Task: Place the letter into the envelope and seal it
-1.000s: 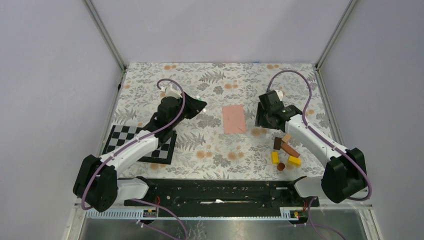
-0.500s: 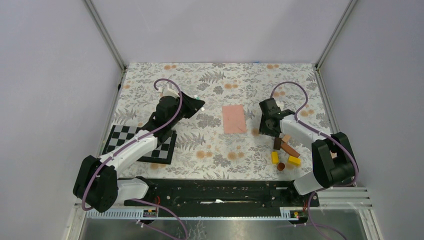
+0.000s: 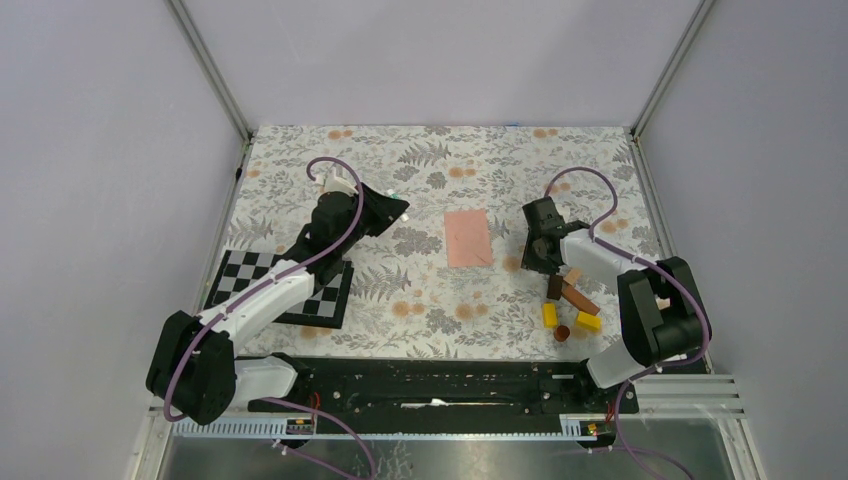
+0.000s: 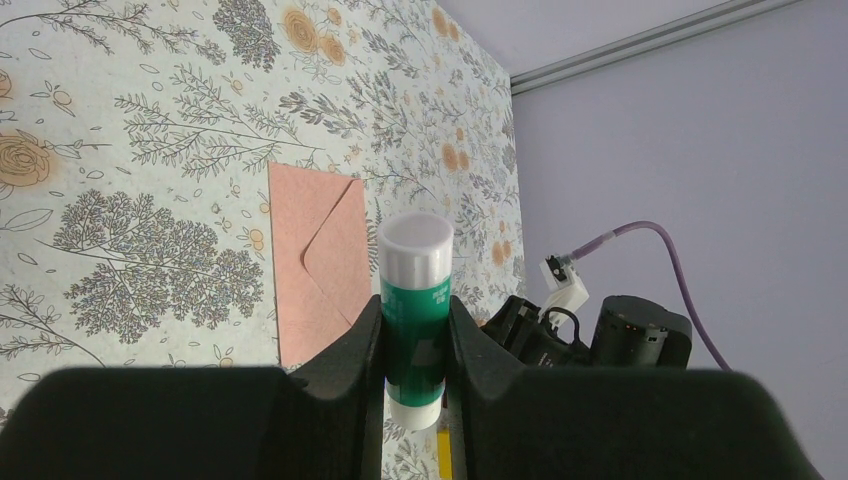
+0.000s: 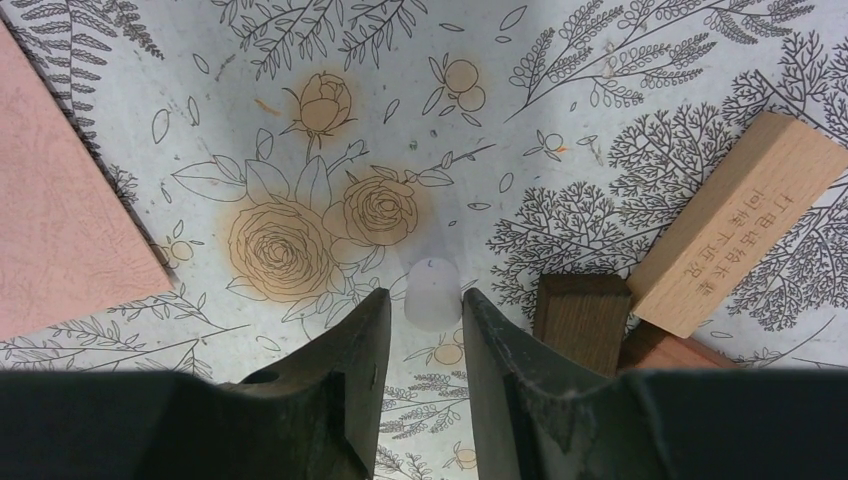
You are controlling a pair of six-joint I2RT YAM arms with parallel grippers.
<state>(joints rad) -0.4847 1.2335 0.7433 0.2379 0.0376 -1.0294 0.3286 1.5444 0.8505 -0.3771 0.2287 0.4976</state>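
As viewed from above, found envelope (image 3: 468, 238) flat at mid-table, between the two arms, touched by neither. From left wrist view, noted triangular flap folded down over the body; cannot confirm adhesion. No sign of letter anywhere on table, so judged already inside. Insertion logged as done; flap closure logged as done or nearly so.

Found left gripper (image 4: 415, 340) clamped tight on glue stick (image 4: 412, 270), raised off the table, left of envelope, white end pointing away from the wrist. White end: cap or bare glue, undetermined.

Found right gripper (image 5: 428, 310) low at the table, right of envelope, fingers narrowly apart astride small white cap (image 5: 432, 290). Cannot tell whether pinched yet or merely bracketed. Just beside on the right: wood blocks (image 5: 730, 220), not part of task.

Judged remaining: secure cap, presumably for refitting on stick; perhaps press flap down to confirm seal. Seal itself not verifiable from these views.

Risk noted: cap small and light, liable to tip or skid out at the pinch.
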